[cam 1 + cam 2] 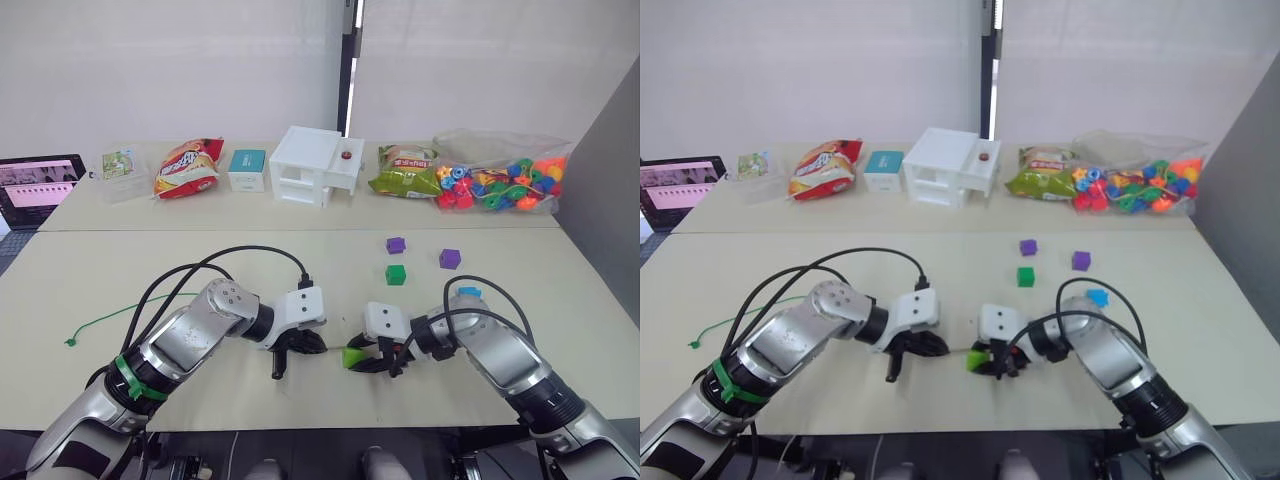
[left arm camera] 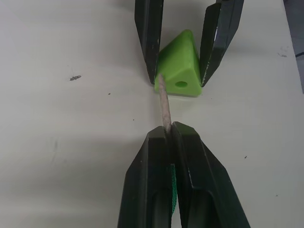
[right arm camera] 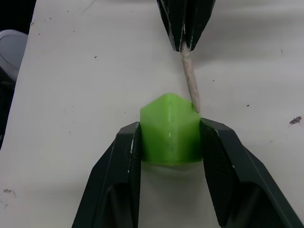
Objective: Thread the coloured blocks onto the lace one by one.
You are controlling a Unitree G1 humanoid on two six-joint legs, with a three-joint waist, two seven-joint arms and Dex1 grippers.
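Cream table (image 1: 120, 290) under white walls: right gripper (image 1: 372, 358) clamps lime wedge (image 2: 180, 71), left gripper (image 1: 300, 347) pinches lace tip (image 2: 164, 102).

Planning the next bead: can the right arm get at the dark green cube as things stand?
Probably not right away: the right gripper is shut on the lime green wedge. The dark green cube sits apart on bare table just beyond it, so the path looks free once it lets go.
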